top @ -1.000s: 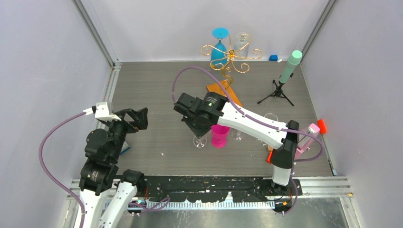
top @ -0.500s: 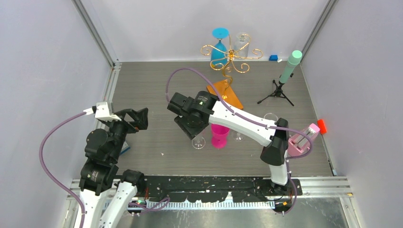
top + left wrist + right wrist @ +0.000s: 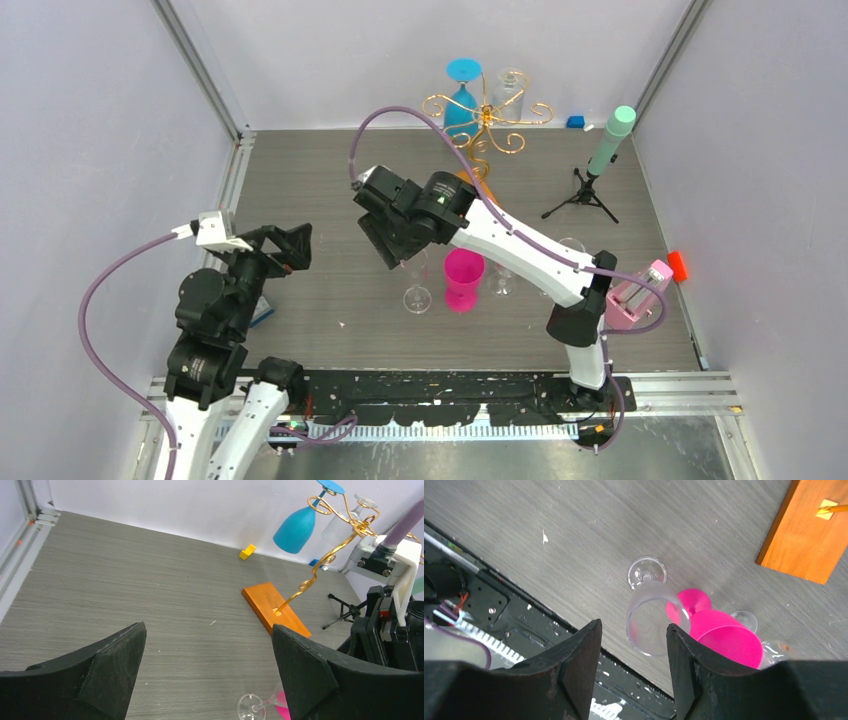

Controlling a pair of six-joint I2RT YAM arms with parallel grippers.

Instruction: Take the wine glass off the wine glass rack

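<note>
The gold wire wine glass rack [image 3: 487, 120] stands at the back on its orange wooden base [image 3: 274, 607]. A blue wine glass [image 3: 461, 100] and a clear one [image 3: 508, 88] hang upside down from it. A clear wine glass [image 3: 417, 290] stands upright on the table beside a pink glass [image 3: 463, 278]. My right gripper [image 3: 395, 250] hovers open just above that clear glass [image 3: 649, 625], its fingers apart from the rim and holding nothing. My left gripper [image 3: 290, 245] is wide open and empty at the left, well away from the rack.
Two more clear glasses [image 3: 500, 280] [image 3: 570, 245] stand right of the pink one. A black tripod with a mint cylinder [image 3: 600, 160] is at the back right. A pink object [image 3: 640, 290] and a red one [image 3: 678, 265] lie at the right edge. A yellow block [image 3: 246, 552] sits by the back wall.
My right gripper has opened, let go of the clear wine glass on the table, and lifted up and back from it. The left arm has not moved.
</note>
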